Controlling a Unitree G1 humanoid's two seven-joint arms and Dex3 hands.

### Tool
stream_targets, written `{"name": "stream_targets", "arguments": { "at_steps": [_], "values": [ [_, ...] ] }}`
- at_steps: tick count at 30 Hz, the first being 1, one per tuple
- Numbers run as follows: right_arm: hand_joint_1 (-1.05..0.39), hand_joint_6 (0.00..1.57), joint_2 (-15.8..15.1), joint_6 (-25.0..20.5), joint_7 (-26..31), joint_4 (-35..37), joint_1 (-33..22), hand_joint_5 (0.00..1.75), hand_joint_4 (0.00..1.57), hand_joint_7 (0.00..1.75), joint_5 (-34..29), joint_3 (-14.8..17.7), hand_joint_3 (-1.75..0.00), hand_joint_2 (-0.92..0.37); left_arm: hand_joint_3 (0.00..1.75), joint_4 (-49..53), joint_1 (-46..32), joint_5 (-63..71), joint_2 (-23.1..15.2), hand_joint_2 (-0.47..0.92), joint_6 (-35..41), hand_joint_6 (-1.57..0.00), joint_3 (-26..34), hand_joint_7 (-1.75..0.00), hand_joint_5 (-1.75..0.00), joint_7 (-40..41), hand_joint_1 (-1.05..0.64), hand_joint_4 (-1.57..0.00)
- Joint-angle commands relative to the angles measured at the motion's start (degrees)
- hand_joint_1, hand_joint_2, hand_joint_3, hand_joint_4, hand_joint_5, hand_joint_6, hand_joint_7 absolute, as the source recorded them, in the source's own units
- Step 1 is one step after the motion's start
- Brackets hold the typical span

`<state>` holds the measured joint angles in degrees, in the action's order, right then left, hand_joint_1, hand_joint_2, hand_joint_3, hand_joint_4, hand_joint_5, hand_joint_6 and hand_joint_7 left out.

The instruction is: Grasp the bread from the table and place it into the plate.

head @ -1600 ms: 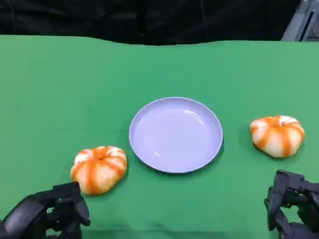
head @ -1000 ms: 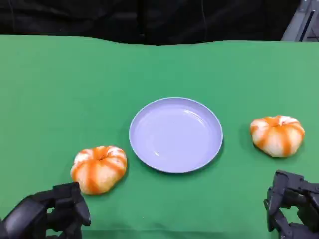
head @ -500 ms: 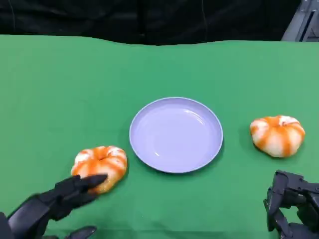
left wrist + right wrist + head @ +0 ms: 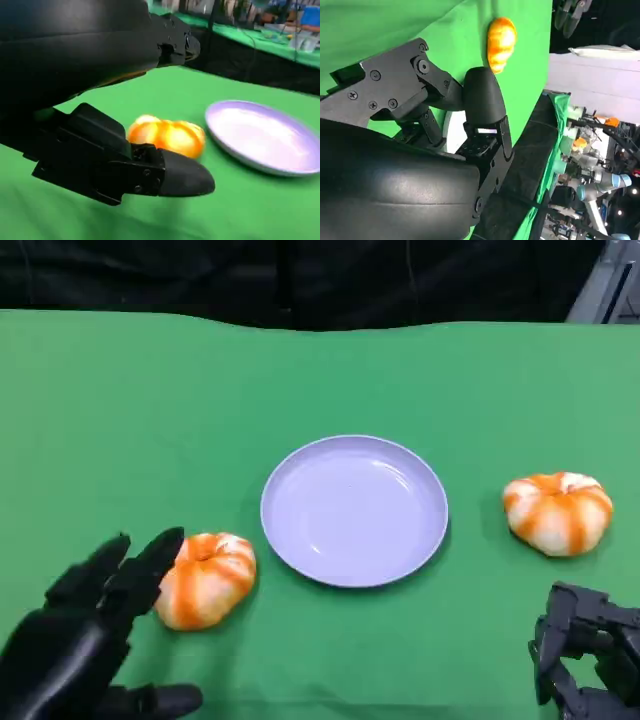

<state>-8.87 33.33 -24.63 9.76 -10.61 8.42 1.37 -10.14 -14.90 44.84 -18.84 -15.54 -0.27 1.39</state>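
Head view: bread (image 4: 204, 578) beside left hand (image 4: 88, 630).

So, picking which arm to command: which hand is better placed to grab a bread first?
Left. The left hand is open beside the near bread; the right hand sits curled, apart from the other bread.

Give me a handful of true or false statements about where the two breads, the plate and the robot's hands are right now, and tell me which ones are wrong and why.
1. The plate has a bread in it. False: nothing lies in it; both breads sit on the green table.
2. The left hand has its fingers spread beside the left bread. True.
3. The right hand holds the right bread. False: that bread lies apart from it on the table.
4. The plate lies between the two breads. True.
5. The left bread touches the plate's rim. False: green cloth shows between them.
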Motion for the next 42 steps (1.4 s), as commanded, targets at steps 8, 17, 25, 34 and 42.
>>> {"name": "stream_targets", "arguments": {
  "at_steps": [8,17,25,34,42],
  "values": [
    [-0.16,0.71,-0.64,0.59,0.38,-0.72,-0.2,1.75,0.82,1.64,-0.07,0.19,-1.04,-0.64,0.22,10.98,12.55,14.35,-1.8,0.92,11.32,-0.06,-9.12,0.0,0.0,5.44,-0.95,0.0],
    [-0.15,0.71,-0.39,-0.01,0.88,-2.18,-1.23,1.75,0.83,1.63,-0.11,-0.15,-1.05,-0.64,0.26,23.42,22.57,9.19,-0.47,0.92,14.41,-0.44,-13.53,-0.08,-0.07,3.55,-0.94,-0.28],
    [-0.14,0.71,-0.29,-0.23,1.46,-3.79,-2.34,1.75,0.82,1.63,-0.47,-0.71,-1.06,-0.65,0.23,32.82,28.45,5.02,-0.78,0.92,13.92,-0.65,-16.46,-0.04,-0.07,4.78,-0.91,-0.57],
    [-0.14,0.69,-0.11,-0.64,2.57,-5.41,-3.27,1.75,0.8,1.64,-1.3,-1.53,-1.04,-0.65,0.26,42.32,31.99,2.85,0.49,0.92,12.12,-0.67,-20.33,-0.02,-0.05,9.43,-0.87,-0.61],
    [-0.15,0.68,-0.16,-1.85,2.95,-7.08,-3.99,1.75,0.79,1.65,-1.14,-2.24,-1.03,-0.66,0.21,44.69,31.82,1.42,1.05,0.92,11.87,-0.68,-22.16,-0.01,-0.03,12.73,-0.69,-0.64]
  ]
}}
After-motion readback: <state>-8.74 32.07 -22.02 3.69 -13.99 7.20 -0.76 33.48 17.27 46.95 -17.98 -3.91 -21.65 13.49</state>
